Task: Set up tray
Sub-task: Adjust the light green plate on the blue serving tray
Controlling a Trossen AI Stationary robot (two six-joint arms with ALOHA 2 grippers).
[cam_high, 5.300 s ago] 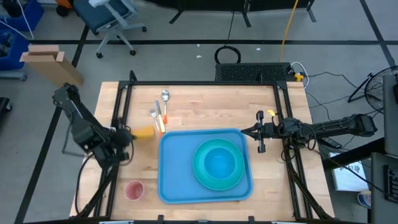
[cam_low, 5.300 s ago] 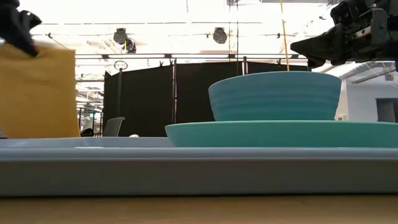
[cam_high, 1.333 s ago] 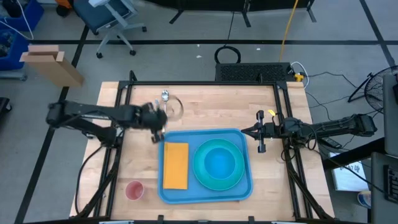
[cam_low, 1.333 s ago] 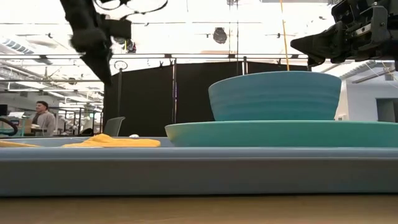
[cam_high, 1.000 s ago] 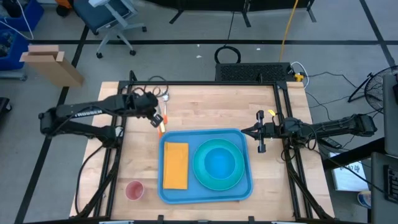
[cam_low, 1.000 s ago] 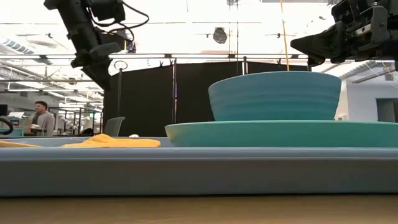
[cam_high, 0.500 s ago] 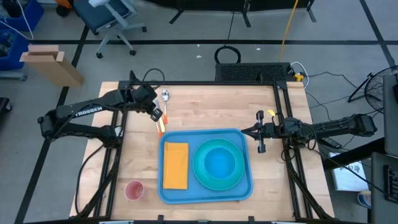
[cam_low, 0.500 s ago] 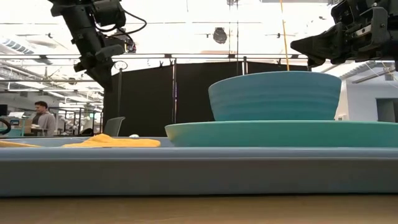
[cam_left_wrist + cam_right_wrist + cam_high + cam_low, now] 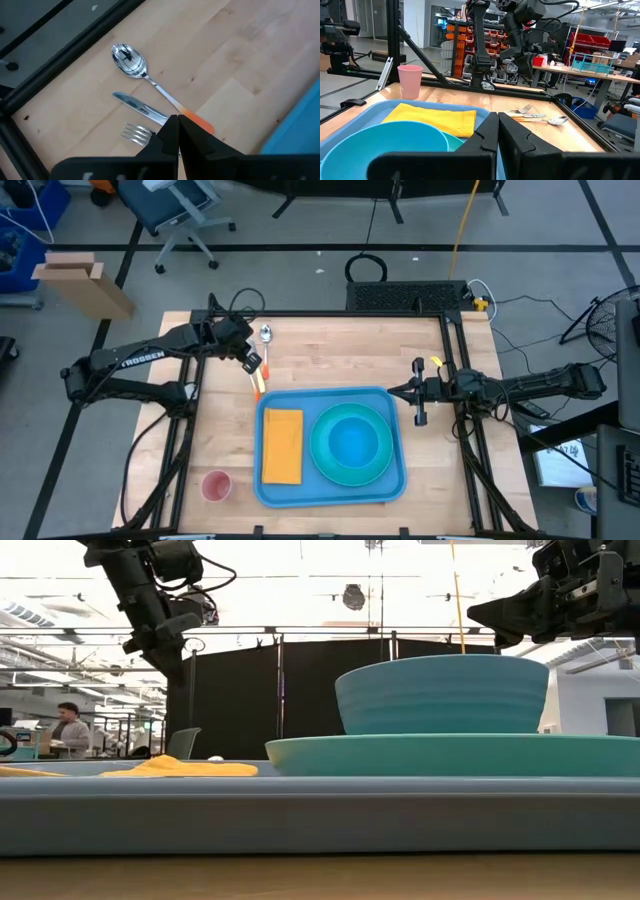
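The blue tray point(image 9: 270, 485) lies on the wooden table's near middle. On it rest a folded yellow napkin point(image 9: 282, 446) on the left and a teal bowl point(image 9: 352, 442) standing in a round teal plate point(image 9: 320, 455) on the right. A spoon point(image 9: 129, 61), a knife point(image 9: 137, 105) and a fork point(image 9: 136, 132) with orange handles point(image 9: 199, 123) lie on the table just beyond the tray's far left corner. My left gripper point(image 9: 252, 365) hovers shut above them point(image 9: 177, 120); the low view shows it well above the table point(image 9: 165, 658). My right gripper point(image 9: 418, 393) waits shut by the tray's far right corner.
A pink cup point(image 9: 215, 485) stands on the table left of the tray's near left corner. Black frame rails run along the table's left, right and far edges. Bare wood lies between the cutlery and the right arm, beyond the tray. A person point(image 9: 68, 730) sits far behind the table.
My left gripper has drawn back from the tray's far left corner toward the table's far left, ending above the cutlery, and has moved only slightly in the last half second. The napkin, earlier held up by my left gripper, now lies on the tray; the plate and bowl have stayed put.
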